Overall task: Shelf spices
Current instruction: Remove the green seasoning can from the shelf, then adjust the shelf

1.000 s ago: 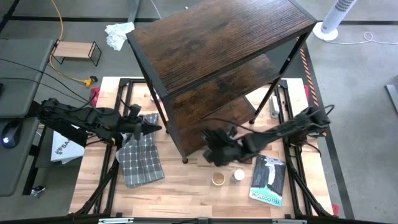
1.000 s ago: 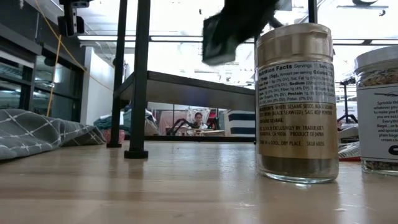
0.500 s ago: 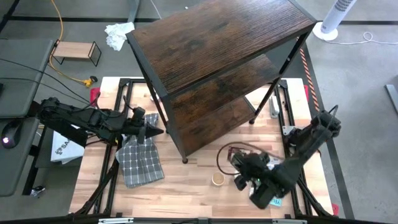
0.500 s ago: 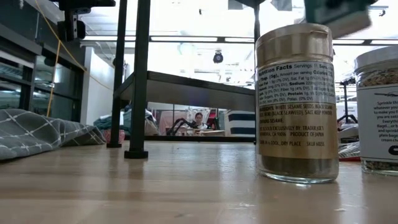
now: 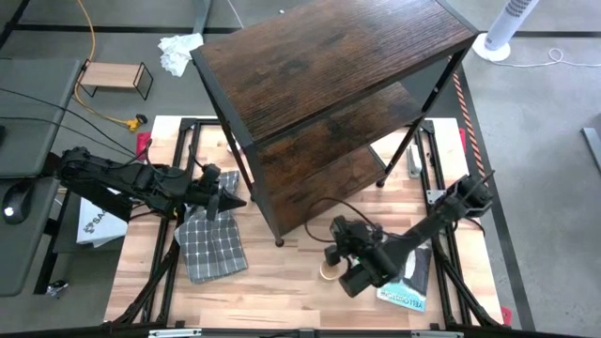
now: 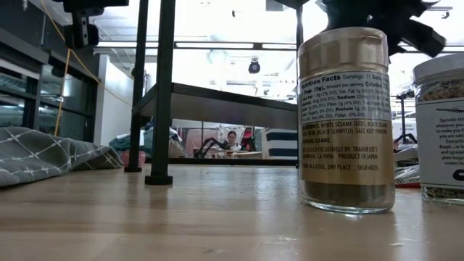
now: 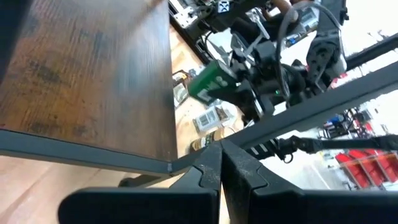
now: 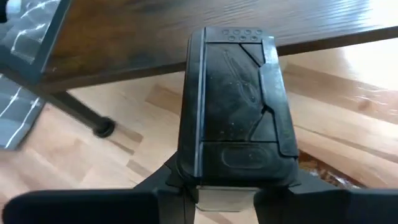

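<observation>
Gripping: the right gripper (image 5: 349, 268) is clamped on a green rectangular spice tin with a black plastic lid, 1 finger on each side of it.
Tin axis: its long axis runs across the fingers. The lid's flat top, with small raised dots at one edge, faces the wrist camera, and the body lies behind it.
Tin place: off the table, over the light wooden tabletop (image 5: 282, 282), in front of the tall dark-brown wood-grain shelf with a thin black frame (image 5: 329, 84).
Standing jars: a gold-capped glass jar with a white printed label (image 6: 346, 116) stands upright on the tabletop. A silver-capped jar (image 6: 438, 123) stands near it, cut by the picture's edge. Both long axes are vertical.
Left gripper (image 5: 228, 198): its 2 fingers are pressed together on nothing. It hangs by the shelf's front leg, above a grey checked cloth (image 5: 211, 249).
High view only: the gold-capped jar's round top shows just beside the right gripper. A blue-and-white book (image 5: 406, 286) lies partly under the right arm. The held tin is hidden by the gripper.
Low view only: the jar labels can be read, and the right gripper is a dark shape above the gold cap. Whether they touch cannot be told.
Left wrist view only: a green-sided block (image 7: 208, 84) shows at the right gripper. It is the held tin.
</observation>
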### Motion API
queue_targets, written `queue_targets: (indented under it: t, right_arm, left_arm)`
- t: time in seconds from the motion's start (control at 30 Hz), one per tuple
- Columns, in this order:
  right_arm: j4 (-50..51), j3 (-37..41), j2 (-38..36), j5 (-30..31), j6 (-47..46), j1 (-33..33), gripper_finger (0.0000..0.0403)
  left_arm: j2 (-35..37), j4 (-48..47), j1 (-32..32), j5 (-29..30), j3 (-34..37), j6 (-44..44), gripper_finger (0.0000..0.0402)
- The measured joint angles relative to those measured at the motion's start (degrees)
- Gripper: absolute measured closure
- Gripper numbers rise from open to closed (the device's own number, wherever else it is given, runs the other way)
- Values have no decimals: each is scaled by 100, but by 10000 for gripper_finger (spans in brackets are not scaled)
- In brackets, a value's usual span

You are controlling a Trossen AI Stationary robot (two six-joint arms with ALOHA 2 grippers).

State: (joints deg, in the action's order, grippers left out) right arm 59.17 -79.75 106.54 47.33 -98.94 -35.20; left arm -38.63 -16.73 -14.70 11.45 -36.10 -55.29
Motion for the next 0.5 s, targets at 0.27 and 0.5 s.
queue_targets:
  t: [0.27,0.5]
  right_arm:
    - [-158,0,2,-83,154,146,236]
    - [-158,0,42,41,175,184,229]
  left_arm:
    - [0,2,7,209,0,-54,402]
    - [0,0,7,218,0,-103,402]
